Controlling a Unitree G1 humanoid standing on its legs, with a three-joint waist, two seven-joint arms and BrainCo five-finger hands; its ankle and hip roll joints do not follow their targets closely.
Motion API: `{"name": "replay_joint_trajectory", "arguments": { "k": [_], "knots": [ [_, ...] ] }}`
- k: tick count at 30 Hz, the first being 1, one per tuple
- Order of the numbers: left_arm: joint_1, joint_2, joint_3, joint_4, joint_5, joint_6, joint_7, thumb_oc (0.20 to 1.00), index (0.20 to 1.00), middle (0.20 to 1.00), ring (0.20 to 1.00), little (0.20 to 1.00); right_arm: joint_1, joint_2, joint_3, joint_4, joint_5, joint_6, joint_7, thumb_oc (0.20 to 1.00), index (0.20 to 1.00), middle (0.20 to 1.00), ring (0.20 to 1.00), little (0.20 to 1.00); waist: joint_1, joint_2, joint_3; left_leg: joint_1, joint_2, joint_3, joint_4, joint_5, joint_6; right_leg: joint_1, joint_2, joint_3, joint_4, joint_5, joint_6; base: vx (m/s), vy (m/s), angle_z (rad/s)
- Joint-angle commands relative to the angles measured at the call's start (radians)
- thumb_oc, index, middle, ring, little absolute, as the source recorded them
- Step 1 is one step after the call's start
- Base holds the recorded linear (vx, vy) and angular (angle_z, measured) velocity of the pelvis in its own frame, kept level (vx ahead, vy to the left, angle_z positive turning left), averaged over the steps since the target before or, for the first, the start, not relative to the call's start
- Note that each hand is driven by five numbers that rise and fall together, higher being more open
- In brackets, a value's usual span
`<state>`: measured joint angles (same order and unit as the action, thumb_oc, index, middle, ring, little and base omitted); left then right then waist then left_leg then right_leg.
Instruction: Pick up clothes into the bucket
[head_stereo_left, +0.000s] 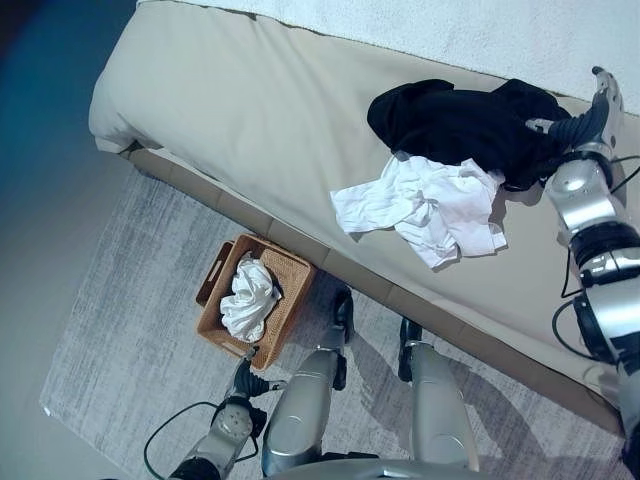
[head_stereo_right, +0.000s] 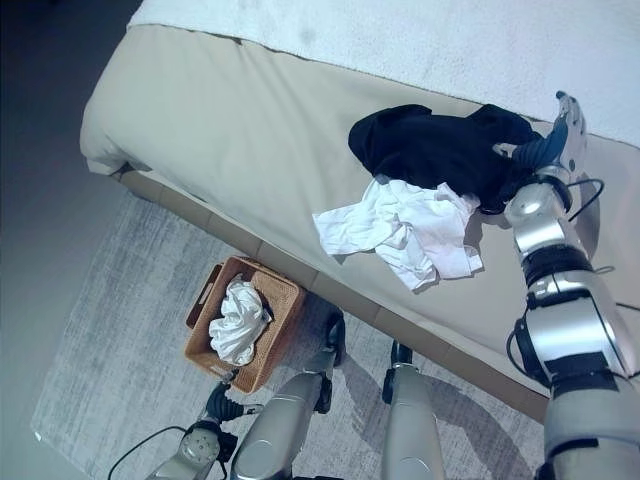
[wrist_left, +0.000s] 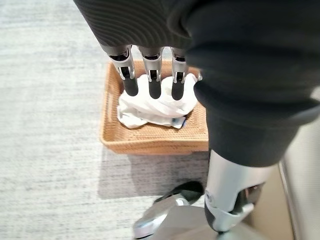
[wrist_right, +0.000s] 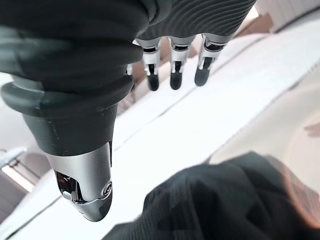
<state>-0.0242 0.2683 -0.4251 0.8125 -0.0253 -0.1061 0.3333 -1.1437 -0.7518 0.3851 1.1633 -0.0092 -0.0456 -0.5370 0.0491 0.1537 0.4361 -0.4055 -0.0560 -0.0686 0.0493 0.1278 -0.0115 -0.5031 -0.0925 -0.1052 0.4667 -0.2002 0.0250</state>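
On the beige-covered bed (head_stereo_left: 250, 110) two garments lie in a heap: a black crumpled garment (head_stereo_left: 455, 125) and, touching its near edge, a white crumpled shirt (head_stereo_left: 425, 205). A third piece, a white bundled cloth (head_stereo_left: 247, 297), sits inside the one brown woven rectangular basket (head_stereo_left: 288, 290) standing on the grey carpet (head_stereo_left: 120, 330) just beside the bed's edge. No writing can be read on any of them.

The right hand (head_stereo_right: 560, 130) is at the right end of the black garment; its wrist view shows straight fingers (wrist_right: 174, 70) spread apart in the air, holding nothing, with the dark cloth below them and white bedding (wrist_right: 200, 120) beyond. The left hand (wrist_left: 150, 65) hovers low beside the basket's near edge, fingers straight and empty; its wrist view shows a small blue tag on the white cloth.
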Motion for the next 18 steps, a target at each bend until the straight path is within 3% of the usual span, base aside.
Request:
{"name": "replay_joint_trajectory", "arguments": {
  "k": [1, 7, 18],
  "knots": [
    [-0.018, 0.011, -0.043, -0.046, -0.039, -0.031, 0.001, 1.0, 1.0, 1.0, 1.0, 1.0, -0.109, -0.082, 0.092, 0.016, -0.011, -0.009, 0.001, 1.0, 1.0, 1.0, 1.0, 1.0, 0.03, -0.04, 0.033, 0.019, -0.039, -0.05, 0.049, -0.058, 0.018, 0.038, -0.013, 0.026, -0.149, 0.154, 0.04, -0.04, -0.033, 0.04],
    [-0.026, 0.024, -0.038, -0.076, -0.081, -0.041, 0.012, 1.0, 1.0, 1.0, 1.0, 1.0, -0.194, -0.108, 0.157, 0.078, 0.016, 0.003, 0.06, 1.0, 1.0, 1.0, 1.0, 1.0, 0.048, -0.042, 0.08, -0.058, -0.048, -0.055, 0.112, -0.061, 0.013, -0.026, -0.025, 0.004, -0.09, 0.142, 0.038, -0.04, -0.029, 0.08],
    [-0.051, 0.024, -0.031, -0.08, -0.136, -0.03, 0.018, 1.0, 1.0, 1.0, 1.0, 1.0, -0.248, -0.123, 0.224, 0.161, 0.078, 0.027, 0.202, 1.0, 1.0, 1.0, 1.0, 1.0, 0.079, -0.061, 0.084, -0.305, -0.064, -0.05, 0.295, -0.099, 0.013, -0.232, -0.039, -0.016, 0.036, 0.127, 0.027, -0.02, -0.018, 0.1]
  ]
}}
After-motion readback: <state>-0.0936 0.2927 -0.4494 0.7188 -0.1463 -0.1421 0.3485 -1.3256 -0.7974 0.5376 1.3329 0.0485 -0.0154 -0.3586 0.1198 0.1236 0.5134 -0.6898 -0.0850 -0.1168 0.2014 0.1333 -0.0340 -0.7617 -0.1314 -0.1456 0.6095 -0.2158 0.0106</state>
